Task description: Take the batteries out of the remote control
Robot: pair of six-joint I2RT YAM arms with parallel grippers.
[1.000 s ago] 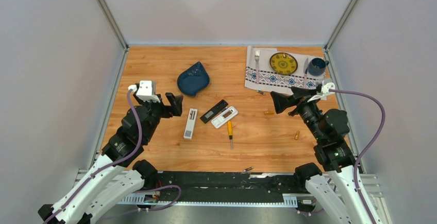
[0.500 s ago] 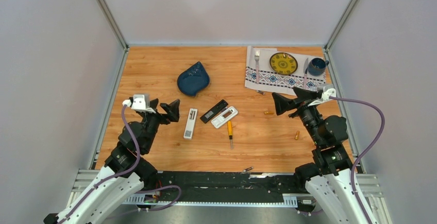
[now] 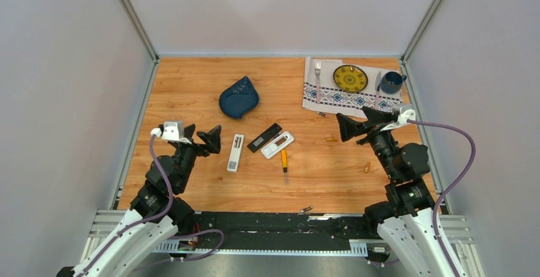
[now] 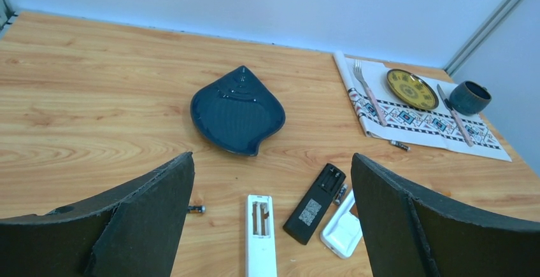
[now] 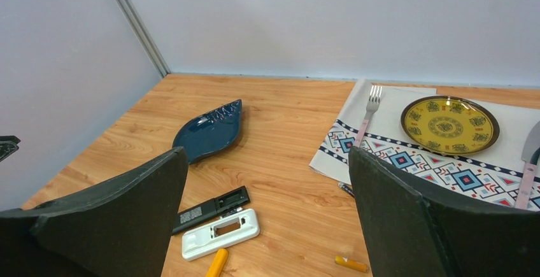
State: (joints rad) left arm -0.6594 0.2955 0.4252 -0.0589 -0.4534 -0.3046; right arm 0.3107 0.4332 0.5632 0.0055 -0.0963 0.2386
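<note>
The left arm has drawn back slightly toward the near edge over the last second, its wrist now lower. Left claw (image 3: 210, 139) hangs wide and empty above the tabletop (image 3: 191, 79), just left of a white remote (image 3: 235, 152) that lies with its back bay uncovered. Right claw (image 3: 348, 127) is spread just as wide, holding nothing, near the patterned cloth (image 3: 331, 97). A black remote (image 3: 264, 137) and a second white remote (image 3: 277, 144) lie side by side mid-table, with an orange-handled screwdriver (image 3: 284, 164) just nearer the arms. Loose on the wood lie an orange battery (image 3: 332, 139) right of the remotes, a second orange battery (image 3: 367, 167) closer to the right arm, a dark battery (image 4: 196, 209) beside a finger of the left claw, and another dark battery (image 4: 399, 145) at the cloth's edge. Whether any remain in the bays I cannot tell
</note>
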